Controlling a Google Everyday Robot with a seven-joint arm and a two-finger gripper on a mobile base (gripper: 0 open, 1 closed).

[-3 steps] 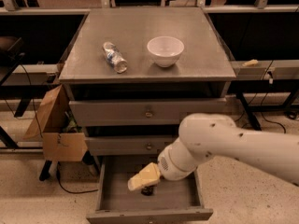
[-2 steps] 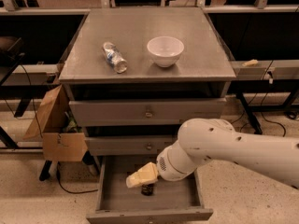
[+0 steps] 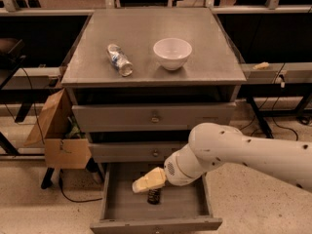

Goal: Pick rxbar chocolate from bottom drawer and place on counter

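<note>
My tool (image 3: 148,180) low inside the open bottom drawer (image 3: 124,207), I cannot tell its grip, rxbar chocolate (image 3: 154,196) just beneath it on the drawer floor, bottle (image 3: 119,60) and bowl (image 3: 172,52) far off on the worktop (image 3: 146,28)

Single view only. Looks down steeply from in front of the cabinet (image 3: 122,152) and above it, facing the drawer fronts (image 3: 195,115) head-on. Set at middling range: takes in the whole tabletop (image 3: 146,38) near the upper edge, all three drawer fronts below it, and the open bottom drawer (image 3: 155,224) cut close by the lower edge. Takes in floor (image 3: 253,204) on both sides. Catches the arm (image 3: 253,152) entering from the right edge, with the pincer (image 3: 147,182) low in frame, over the bottom drawer's inside.
</note>
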